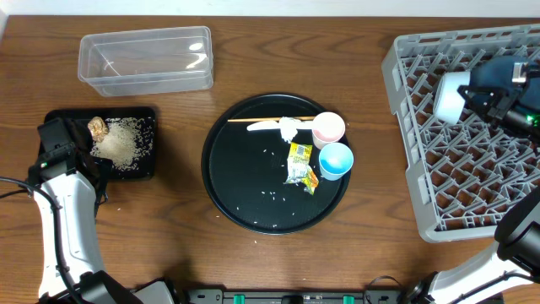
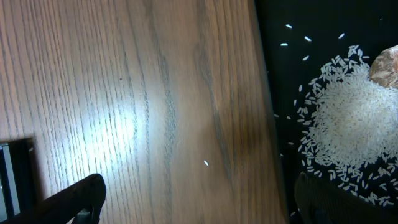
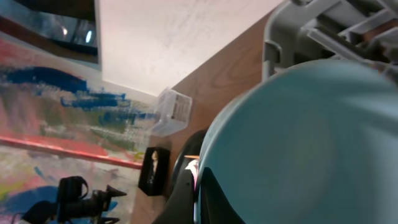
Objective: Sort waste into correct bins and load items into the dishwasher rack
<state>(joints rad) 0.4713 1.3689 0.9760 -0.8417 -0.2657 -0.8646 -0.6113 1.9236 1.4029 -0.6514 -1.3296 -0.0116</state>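
Dishwasher rack [image 1: 472,194]: 3 o'clock of the table. Round black tray [image 1: 245,169]: centre. Clear tub [image 1: 145,59]: 11 o'clock. Shallow black tray [image 1: 145,122]: 9 o'clock, carrying a rice pile [image 1: 122,143] and the brown lump [image 1: 97,127].

Right gripper [image 1: 467,91] is clamped on the rim of the blue bowl [image 1: 449,97], which is tilted at the rack's 10 o'clock corner. You cannot tell whether it touches the grid.

Step in hand, as judged: seat this bowl.
- Lower it on edge between the ribs, keeping off the raised side wall.
- Let go only once the rack carries its weight.

Left gripper [image 2: 199,196]: fingers spread wide, holding nothing, straddling the black tray's outer edge.

To be handled, on the round tray's 2–3 o'clock side:
- pink cup [image 1: 329,128]
- light-blue cup [image 1: 335,160]
- snack wrapper [image 1: 299,163]
- tissue [image 1: 288,128]
- stray grains [image 1: 274,196]
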